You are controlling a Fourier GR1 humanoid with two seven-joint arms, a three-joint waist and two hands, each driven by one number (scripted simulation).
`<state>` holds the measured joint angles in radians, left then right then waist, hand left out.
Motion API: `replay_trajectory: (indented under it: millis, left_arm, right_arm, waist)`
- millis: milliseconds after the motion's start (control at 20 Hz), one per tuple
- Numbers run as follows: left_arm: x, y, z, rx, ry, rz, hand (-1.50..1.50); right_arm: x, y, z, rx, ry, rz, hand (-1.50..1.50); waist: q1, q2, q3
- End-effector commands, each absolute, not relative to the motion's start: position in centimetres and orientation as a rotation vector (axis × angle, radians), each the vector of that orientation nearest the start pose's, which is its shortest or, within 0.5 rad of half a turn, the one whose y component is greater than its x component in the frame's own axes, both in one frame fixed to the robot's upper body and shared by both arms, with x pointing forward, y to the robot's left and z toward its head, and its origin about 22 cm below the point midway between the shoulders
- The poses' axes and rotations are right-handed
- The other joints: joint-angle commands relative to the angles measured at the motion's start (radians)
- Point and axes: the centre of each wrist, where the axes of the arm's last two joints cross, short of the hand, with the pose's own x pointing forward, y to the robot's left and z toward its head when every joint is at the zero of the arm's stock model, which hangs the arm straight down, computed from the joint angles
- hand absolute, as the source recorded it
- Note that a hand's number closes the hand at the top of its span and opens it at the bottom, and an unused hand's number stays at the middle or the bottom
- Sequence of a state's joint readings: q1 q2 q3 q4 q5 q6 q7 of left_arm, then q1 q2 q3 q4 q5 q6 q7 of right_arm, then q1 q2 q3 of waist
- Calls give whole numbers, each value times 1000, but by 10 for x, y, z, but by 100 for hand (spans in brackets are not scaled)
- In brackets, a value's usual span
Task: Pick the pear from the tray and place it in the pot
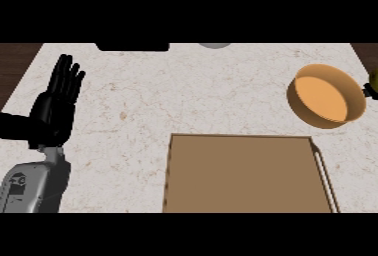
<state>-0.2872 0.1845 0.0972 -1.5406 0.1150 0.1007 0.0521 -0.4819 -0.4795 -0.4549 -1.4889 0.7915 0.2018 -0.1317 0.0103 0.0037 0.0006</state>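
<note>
A pale marbled counter [207, 95] fills the head view, with dark wood showing at its far corners. The left hand [55, 107] rests at the view's left side, fingers straight, together and pointing away from the robot, holding nothing. Off to that hand's right and nearer the robot lies the brown tray [244, 175], its surface bare. Farther right again, well apart from the hand, the orange pot [325, 95] sits upright, its inside bare too. A yellowish shape [373, 82] beside the pot's far rim may be the pear; I cannot tell.
</note>
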Motion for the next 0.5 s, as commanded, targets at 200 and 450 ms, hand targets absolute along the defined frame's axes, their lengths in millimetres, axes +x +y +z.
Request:
replay_trajectory:
  millis: [200,450]
  left_arm:
    - [301,266,79,92,-1759,22,0]
    - [312,250,76,92,-1762,9,0]
  right_arm:
    - [352,-428,152,-1179,-1655,732,150]
    - [365,-425,116,-1139,-1539,844,150]
  waist:
    - [5,1,0]
    - [6,4,0]
